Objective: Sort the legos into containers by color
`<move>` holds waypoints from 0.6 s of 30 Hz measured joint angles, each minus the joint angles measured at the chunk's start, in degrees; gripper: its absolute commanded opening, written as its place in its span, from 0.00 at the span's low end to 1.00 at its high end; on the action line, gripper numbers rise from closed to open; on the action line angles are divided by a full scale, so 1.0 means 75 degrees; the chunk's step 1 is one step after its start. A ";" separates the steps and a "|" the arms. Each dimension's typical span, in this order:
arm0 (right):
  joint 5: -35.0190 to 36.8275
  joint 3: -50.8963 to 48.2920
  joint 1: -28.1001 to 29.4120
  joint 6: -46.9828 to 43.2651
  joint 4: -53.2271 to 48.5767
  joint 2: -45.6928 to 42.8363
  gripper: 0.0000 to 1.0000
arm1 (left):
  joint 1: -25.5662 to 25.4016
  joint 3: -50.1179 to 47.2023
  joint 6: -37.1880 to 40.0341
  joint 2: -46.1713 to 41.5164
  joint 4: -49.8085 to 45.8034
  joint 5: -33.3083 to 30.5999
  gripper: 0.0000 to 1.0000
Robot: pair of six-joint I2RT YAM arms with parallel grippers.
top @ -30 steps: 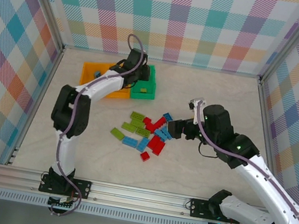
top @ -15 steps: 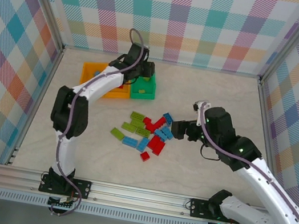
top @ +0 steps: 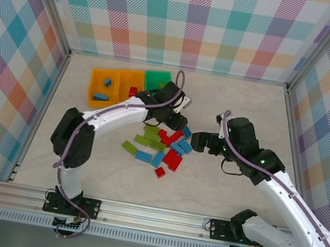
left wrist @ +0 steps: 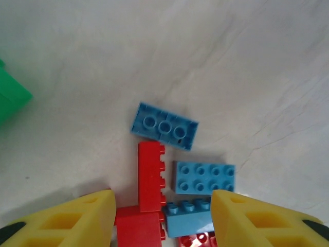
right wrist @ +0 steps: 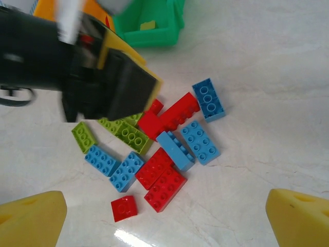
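A pale, marbled table (top: 251,107) sat inside a booth of pastel plaid walls (top: 196,20), with an aluminium rail (top: 149,215) along its near edge. The legos (top: 159,146) lay in a loose heap of blue, red and lime bricks at mid-table, and the containers (top: 130,85), 2 orange and 1 green, stood in a row toward the far left. The left gripper (left wrist: 162,203) hung over the heap's far edge, its yellow fingers spread around nothing, and the right gripper (right wrist: 165,203) hovered just right of the heap, fingers likewise wide apart.
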 measured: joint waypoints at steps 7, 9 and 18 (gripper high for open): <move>-0.0035 -0.0067 0.0000 0.0163 -0.0079 -0.0300 1.00 | -0.0041 0.0399 0.0044 0.1445 -0.0326 -0.0026 0.55; -0.0035 -0.0073 0.0000 0.0166 -0.0085 -0.0356 1.00 | -0.0041 0.0440 0.0055 0.1600 -0.0356 -0.0015 0.53; -0.0038 -0.0079 0.0000 0.0198 -0.0076 -0.0286 1.00 | -0.0041 0.0761 0.0221 0.2008 -0.0370 0.0009 0.34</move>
